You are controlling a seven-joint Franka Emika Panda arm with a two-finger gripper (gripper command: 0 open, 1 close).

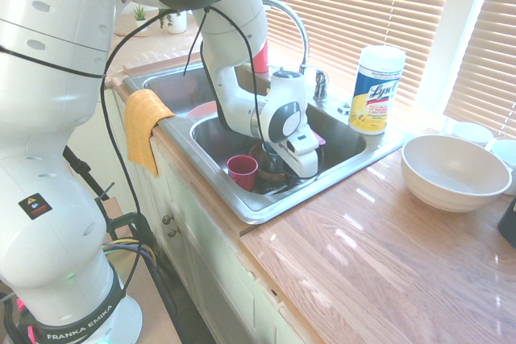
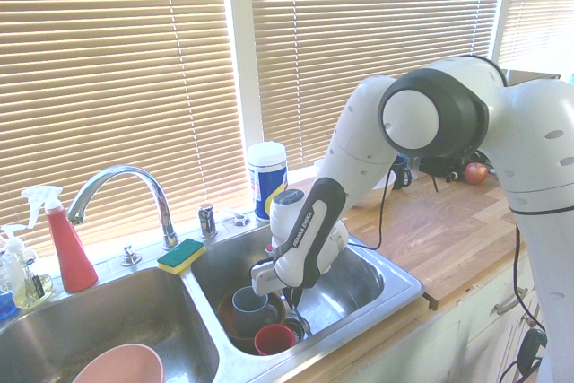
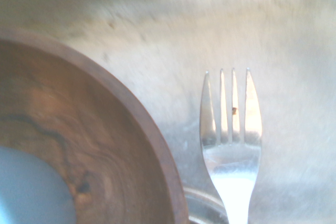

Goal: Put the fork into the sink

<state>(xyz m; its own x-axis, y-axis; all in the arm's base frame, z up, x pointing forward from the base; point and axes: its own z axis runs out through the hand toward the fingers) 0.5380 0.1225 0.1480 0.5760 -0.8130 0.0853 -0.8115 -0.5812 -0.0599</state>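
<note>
Fork [image 3: 231,161] shows over the sink's [image 1: 254,213] steel, beside the wooden bowl [image 3: 149,129]. The gripper's [image 2: 293,297] 2 fingers are closed; whether they grip it cannot be told. Stiff, light and slippery, it is probably best held mid-handle, its 4 tines left free.

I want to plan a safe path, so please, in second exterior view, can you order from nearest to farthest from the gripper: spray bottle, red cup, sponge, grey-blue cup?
1. Grey-blue cup and red cup, same basin as gripper: too close to rank.
2. Sponge, at basin divider.
3. Spray bottle, picture's far left.
</note>
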